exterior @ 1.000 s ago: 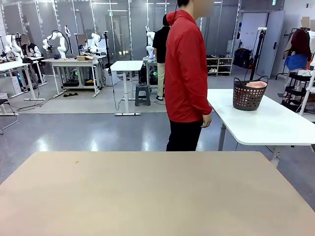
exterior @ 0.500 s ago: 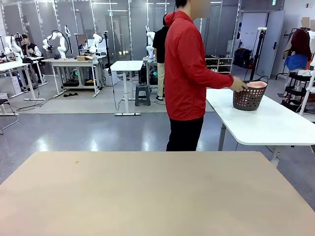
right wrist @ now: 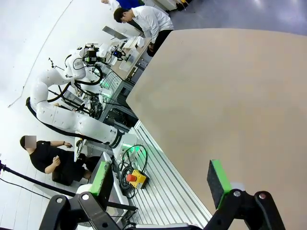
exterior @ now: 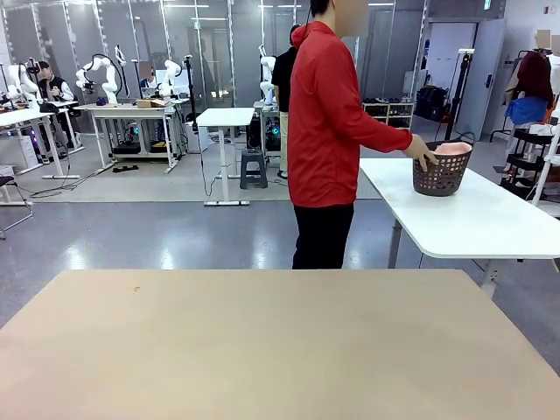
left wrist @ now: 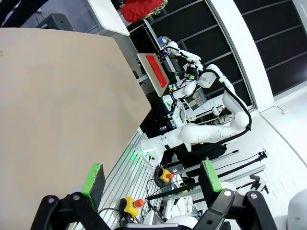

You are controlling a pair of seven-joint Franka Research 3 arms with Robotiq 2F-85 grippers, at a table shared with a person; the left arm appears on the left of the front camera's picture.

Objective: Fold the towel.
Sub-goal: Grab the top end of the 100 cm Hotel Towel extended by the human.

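Towel (exterior: 456,150) sits inside the dark basket (exterior: 442,177), a person's hand (exterior: 423,154) on the basket's rim; my left end effector (left wrist: 152,176) and right end effector (right wrist: 160,178) are spread apart, empty, so I'd wait till it's brought over from the basket before grasping corners.

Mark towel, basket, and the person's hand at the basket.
towel (exterior: 456,150): front view, pink mound showing above the basket rim.
basket (exterior: 443,178): front view, dark latticed side wall.
person's hand (exterior: 423,156): front view, back of the hand at the basket's rim.

No legible text or labels
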